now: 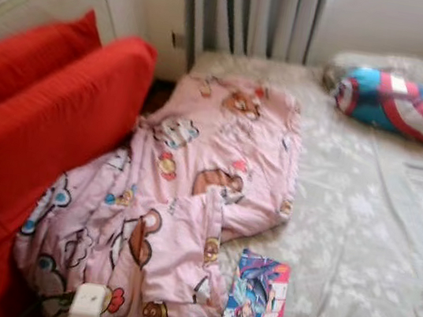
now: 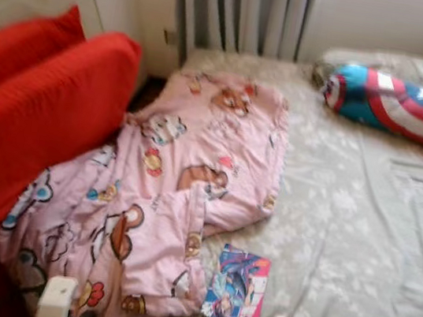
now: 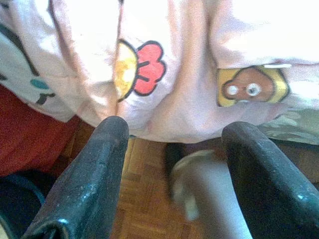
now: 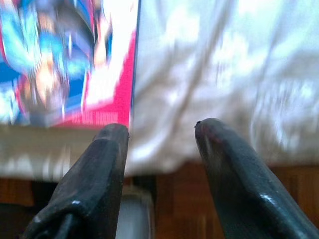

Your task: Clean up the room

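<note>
1. On the bed with the grey flowered sheet [image 1: 360, 229] lies a crumpled pink blanket with cartoon bears [image 1: 190, 195], on the left side.
2. Just right of the blanket's near end lies a flat, bright blue and pink book [image 1: 257, 295].
3. Far right rests a round red, white and blue striped pillow [image 1: 406, 106].
4. Big red cushions [image 1: 33, 124] lean on the left.
5. At the near edge, the left gripper [image 3: 172, 149] has its fingers apart, holding nothing, by the blanket's hem.
6. The right gripper [image 4: 162, 137] is also spread wide, holding nothing, near the book's corner.
</note>
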You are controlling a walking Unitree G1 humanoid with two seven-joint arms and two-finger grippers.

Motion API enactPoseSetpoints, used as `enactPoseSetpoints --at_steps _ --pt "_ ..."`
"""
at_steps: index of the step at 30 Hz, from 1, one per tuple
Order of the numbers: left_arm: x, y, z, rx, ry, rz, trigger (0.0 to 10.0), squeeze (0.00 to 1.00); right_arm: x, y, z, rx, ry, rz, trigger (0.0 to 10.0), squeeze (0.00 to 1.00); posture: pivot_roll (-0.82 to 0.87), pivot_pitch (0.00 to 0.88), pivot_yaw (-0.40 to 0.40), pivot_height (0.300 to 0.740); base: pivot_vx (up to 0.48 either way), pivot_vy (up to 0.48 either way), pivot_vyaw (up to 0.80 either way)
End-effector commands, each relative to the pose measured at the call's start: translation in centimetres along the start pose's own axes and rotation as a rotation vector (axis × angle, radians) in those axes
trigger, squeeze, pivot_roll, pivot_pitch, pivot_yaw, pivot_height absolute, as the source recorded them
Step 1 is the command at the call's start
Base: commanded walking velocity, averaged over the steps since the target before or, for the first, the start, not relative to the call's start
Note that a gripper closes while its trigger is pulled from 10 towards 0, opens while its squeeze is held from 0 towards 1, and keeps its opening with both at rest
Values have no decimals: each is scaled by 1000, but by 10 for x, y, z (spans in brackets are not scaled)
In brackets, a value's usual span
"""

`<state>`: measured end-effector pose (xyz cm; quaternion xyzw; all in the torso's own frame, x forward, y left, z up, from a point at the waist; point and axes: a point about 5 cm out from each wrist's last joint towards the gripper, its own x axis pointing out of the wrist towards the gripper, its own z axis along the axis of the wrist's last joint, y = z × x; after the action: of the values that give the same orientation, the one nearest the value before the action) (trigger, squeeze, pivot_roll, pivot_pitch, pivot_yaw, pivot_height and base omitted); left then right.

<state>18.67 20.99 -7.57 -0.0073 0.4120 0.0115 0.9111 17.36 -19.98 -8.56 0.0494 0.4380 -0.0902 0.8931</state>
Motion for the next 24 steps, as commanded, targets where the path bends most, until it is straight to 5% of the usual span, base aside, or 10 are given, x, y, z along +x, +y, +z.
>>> enactPoseSetpoints --at_steps 1,8,14,15,16,17,24 --pt "-3 9 -5 -13 0 25 10000 0 0 13 -2 7 -1 36 10000 0 79 87 27 740 0 0 0" --pt "-4 7 2 -37 -88 6 10000 0 3 19 15 5 -74 63 10000 0 76 88 23 740 0 0 0" --pt "-5 5 11 -58 -189 -19 10000 0 4 28 58 38 -291 109 10000 0 68 91 19 740 0 0 0" --pt "-1 0 30 -36 -257 -29 10000 0 3 29 62 39 -314 113 10000 0 68 91 19 740 0 0 0" --pt "0 -11 75 25 -449 -59 10000 0 2 32 71 33 -372 132 10000 0 64 92 15 740 0 0 0" --pt "-2 -15 89 46 -524 -67 10000 0 1 34 74 26 -401 144 10000 0 62 95 13 740 0 0 0" --pt "-23 -19 114 6 -770 -96 10000 0 -11 44 96 -24 -596 212 10000 0 60 110 0 740 0 0 0"
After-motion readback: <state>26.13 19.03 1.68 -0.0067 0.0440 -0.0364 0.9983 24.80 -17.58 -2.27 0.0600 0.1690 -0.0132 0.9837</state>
